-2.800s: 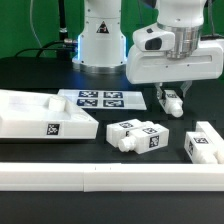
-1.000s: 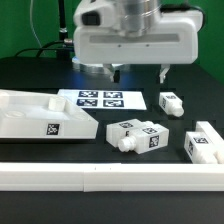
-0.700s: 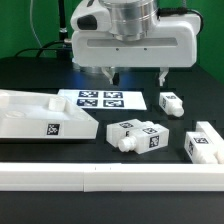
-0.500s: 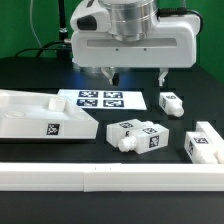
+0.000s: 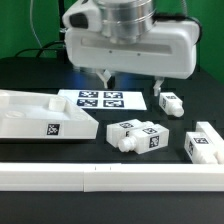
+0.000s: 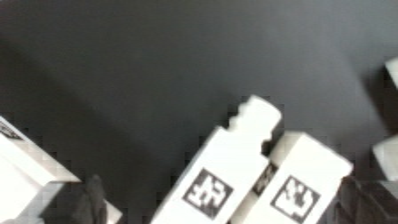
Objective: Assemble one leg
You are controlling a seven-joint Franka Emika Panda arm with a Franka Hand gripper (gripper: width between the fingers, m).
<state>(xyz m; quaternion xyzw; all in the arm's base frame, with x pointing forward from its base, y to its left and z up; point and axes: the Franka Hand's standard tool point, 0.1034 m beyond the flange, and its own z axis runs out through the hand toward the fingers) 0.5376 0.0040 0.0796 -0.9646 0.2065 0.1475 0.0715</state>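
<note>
Several white legs with black-and-white tags lie on the black table. One leg [image 5: 168,102] is at the back right, two legs [image 5: 137,135] lie side by side in the middle, and one [image 5: 205,143] is at the right. My gripper [image 5: 131,82] hangs open and empty above the table, over the marker board's right end, behind the middle pair. In the wrist view the two paired legs [image 6: 222,178] [image 6: 306,188] lie below, tags up. A dark fingertip [image 6: 80,203] shows at the edge.
The large flat white panel [image 5: 20,105] with corner sockets lies at the exterior view's left. The marker board [image 5: 100,98] lies behind the middle. A long white rail [image 5: 110,178] runs along the front edge. The robot base [image 5: 95,40] stands at the back.
Earlier the gripper was low at the back-right leg; it has since risen without it. In the last second it shifted slightly to the exterior view's left. The legs have not moved.
</note>
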